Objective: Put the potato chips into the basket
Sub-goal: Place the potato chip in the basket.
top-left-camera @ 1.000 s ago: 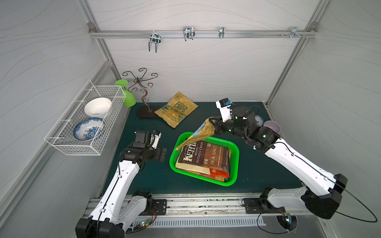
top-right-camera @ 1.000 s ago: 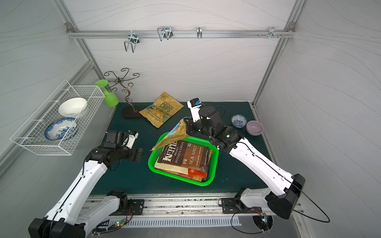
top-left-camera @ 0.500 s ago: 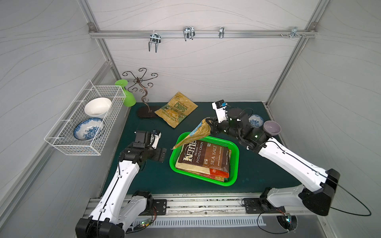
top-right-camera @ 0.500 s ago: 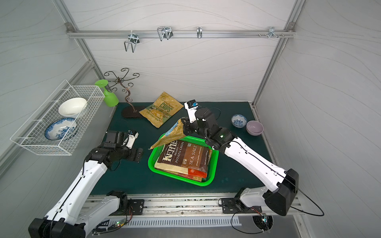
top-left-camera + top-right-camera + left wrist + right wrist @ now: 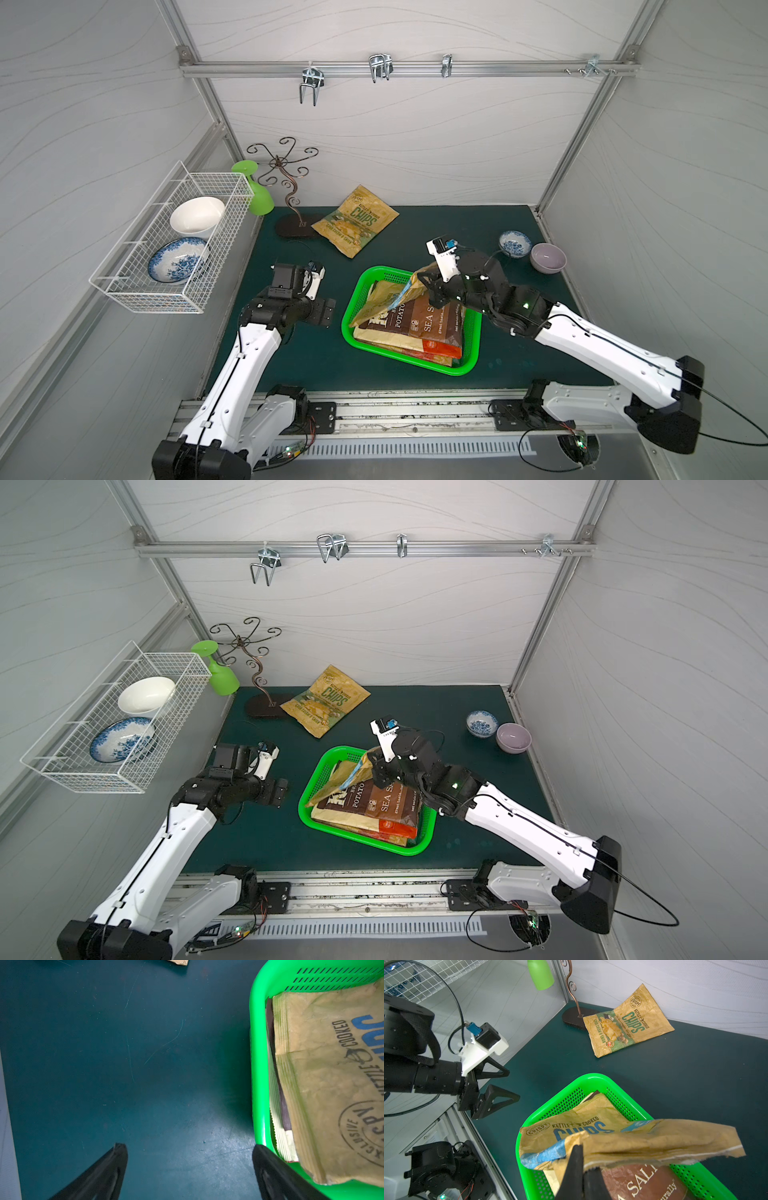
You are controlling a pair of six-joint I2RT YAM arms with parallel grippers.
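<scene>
The right gripper (image 5: 581, 1167) is clamped on the crimped edge of a tan crinkled chip bag with blue lettering (image 5: 654, 1140). The bag slopes from the jaws down into the bright green perforated plastic basket (image 5: 591, 1077) directly beneath, so it looks only half delivered. Below the gripper a brown sea-salt chip bag (image 5: 643, 1184) tops a stack already in the basket. Beside the basket the left gripper (image 5: 189, 1148) hovers empty, jaws wide apart, over the dark green tabletop (image 5: 145, 1043). Well beyond both grippers, one tan chip bag with green lettering (image 5: 627, 1022) lies on the tabletop, yet to be fetched. The bags under the brown one cannot be counted, and the folded bag hides the right gripper's pads.
</scene>
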